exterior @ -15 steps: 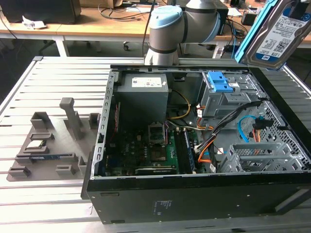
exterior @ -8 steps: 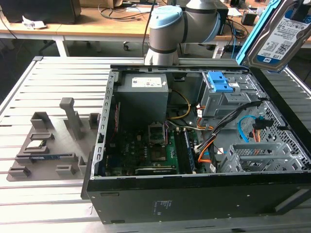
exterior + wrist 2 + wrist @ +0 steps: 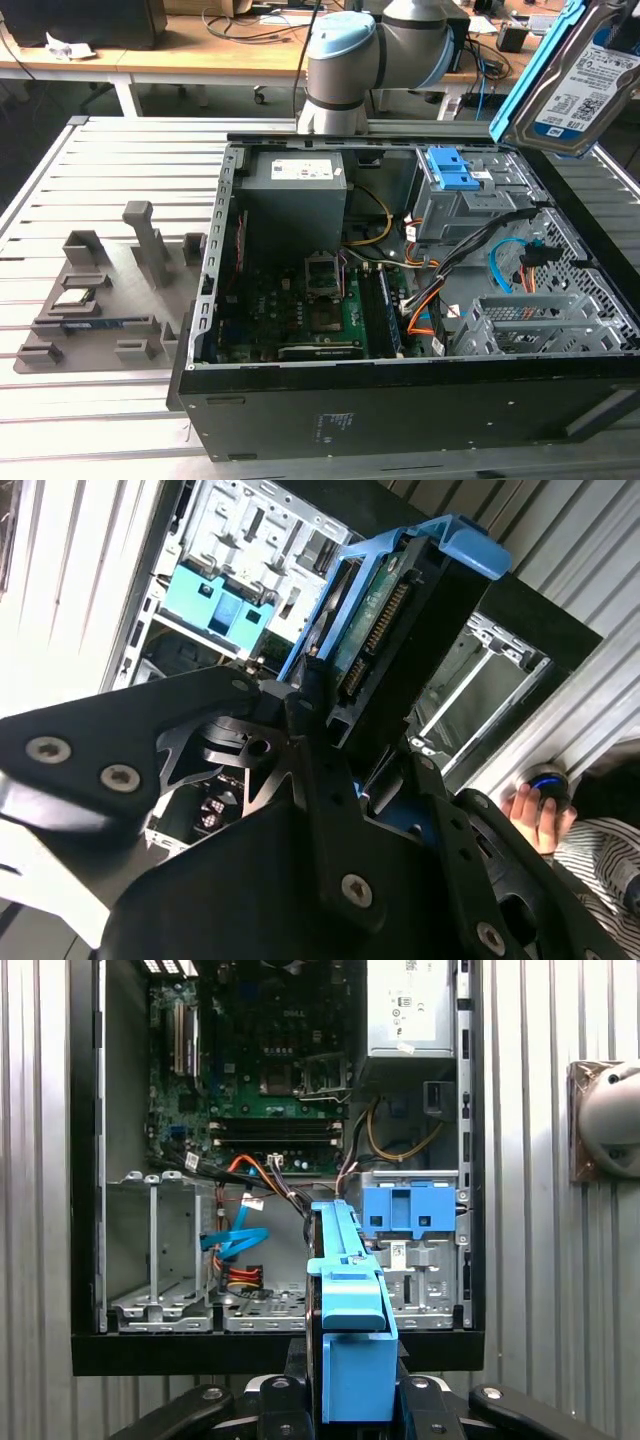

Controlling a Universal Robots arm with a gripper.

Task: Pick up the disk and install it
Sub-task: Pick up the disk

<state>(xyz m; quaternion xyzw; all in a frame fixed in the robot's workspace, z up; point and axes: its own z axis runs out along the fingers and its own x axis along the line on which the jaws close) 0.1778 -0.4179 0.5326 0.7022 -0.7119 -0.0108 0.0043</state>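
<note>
Tool [image 3: 360,735] clamps disk [image 3: 580,85] above case [image 3: 400,405] holding motherboard [image 3: 285,300].

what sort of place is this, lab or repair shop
Probably a robotics lab: an open computer case on a slotted metal table, a robot arm behind it, cable-strewn desks at the back.

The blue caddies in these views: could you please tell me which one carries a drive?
The one clamped in the tool, above the open case: it frames the silver disk. The other caddy sits in the bay, no drive showing.
</note>
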